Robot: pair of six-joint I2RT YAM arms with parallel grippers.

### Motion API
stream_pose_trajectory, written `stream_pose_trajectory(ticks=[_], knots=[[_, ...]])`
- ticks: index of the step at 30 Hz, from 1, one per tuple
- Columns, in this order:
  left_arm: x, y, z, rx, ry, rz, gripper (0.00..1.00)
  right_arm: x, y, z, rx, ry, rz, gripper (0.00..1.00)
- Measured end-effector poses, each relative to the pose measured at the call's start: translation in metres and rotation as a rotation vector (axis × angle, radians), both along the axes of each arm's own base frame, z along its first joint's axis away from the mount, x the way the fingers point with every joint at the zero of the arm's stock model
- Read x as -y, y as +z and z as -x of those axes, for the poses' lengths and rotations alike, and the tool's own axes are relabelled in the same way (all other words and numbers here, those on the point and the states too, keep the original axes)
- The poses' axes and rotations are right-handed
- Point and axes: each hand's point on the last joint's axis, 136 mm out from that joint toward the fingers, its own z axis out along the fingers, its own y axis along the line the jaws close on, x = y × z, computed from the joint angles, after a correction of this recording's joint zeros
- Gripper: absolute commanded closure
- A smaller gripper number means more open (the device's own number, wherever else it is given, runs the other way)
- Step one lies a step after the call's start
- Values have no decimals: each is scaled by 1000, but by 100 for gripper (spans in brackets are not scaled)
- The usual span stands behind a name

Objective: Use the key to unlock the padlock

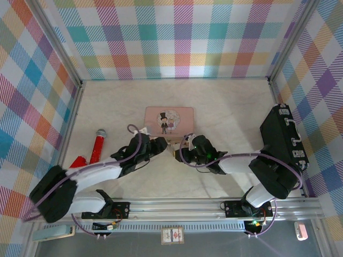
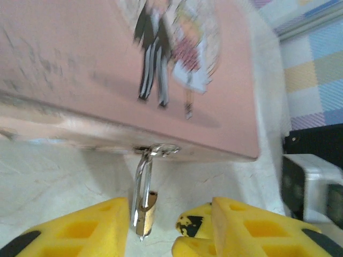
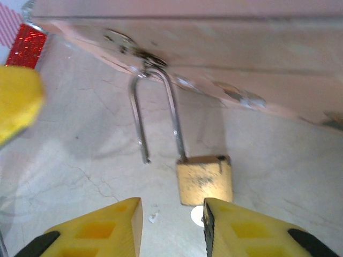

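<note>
Brass padlock (image 3: 204,182), one, open; pink tin (image 1: 153,115), one.

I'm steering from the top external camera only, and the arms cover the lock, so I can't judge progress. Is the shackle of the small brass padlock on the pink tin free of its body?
Observer: Yes. In the right wrist view, one leg of the small brass padlock's silvery shackle is out of the body, with its end bare.
Operator: Is the lock off the tin?
Observer: No. The shackle is hooked through the metal hasp on the front edge of the pink rectangular tin.
Operator: Is the right gripper holding it?
Observer: No. The right gripper stands open, and the brass body lies just ahead of the gap between its yellow fingers.
</note>
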Motion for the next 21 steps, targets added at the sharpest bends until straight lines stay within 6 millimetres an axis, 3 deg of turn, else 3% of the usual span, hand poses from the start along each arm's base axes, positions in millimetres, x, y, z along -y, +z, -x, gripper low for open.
stream_pose_trajectory(ticks=[5,8,14,21], knots=[[-43,58,9,177,82,-83,37,-6,13,-12,52,41,-13,60],[-65,74,9,226,133,-191,33,-11,13,-21,62,52,-8,61],[-103,79,14,247,205,-388,24,-21,4,-33,48,66,7,62],[-116,66,21,210,216,-469,23,-25,-10,-36,19,78,28,62]])
